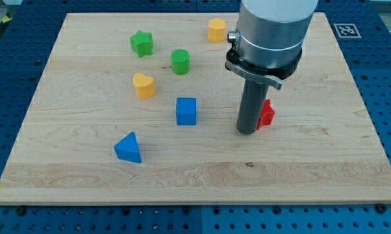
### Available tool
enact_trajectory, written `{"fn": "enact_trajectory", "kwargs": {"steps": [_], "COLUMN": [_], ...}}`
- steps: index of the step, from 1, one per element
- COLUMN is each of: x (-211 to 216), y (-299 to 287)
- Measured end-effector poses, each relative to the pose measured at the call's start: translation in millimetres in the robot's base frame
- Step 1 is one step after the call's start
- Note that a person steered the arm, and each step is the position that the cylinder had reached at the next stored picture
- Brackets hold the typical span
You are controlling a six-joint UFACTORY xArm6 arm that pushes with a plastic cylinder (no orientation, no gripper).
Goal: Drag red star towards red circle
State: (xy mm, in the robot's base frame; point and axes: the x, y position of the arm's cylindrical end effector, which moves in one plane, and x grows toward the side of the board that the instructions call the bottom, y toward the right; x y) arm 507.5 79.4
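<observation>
The red star (pixel 267 114) lies right of the board's middle, mostly hidden behind my rod; only its right side shows. My tip (pixel 247 132) rests on the board just left of the star, touching or nearly touching it. No red circle shows in the view; it may be hidden behind the arm.
On the wooden board (pixel 312 175) lie a blue cube (pixel 186 111), a blue triangle (pixel 128 148), a yellow heart (pixel 143 85), a green cylinder (pixel 180 62), a green star (pixel 141 43) and a yellow hexagon (pixel 216 30). The arm's grey body (pixel 273 29) covers the top right.
</observation>
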Motion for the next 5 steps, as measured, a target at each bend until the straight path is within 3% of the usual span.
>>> {"fn": "enact_trajectory", "kwargs": {"steps": [5], "x": [-5.8], "y": [26.6]}}
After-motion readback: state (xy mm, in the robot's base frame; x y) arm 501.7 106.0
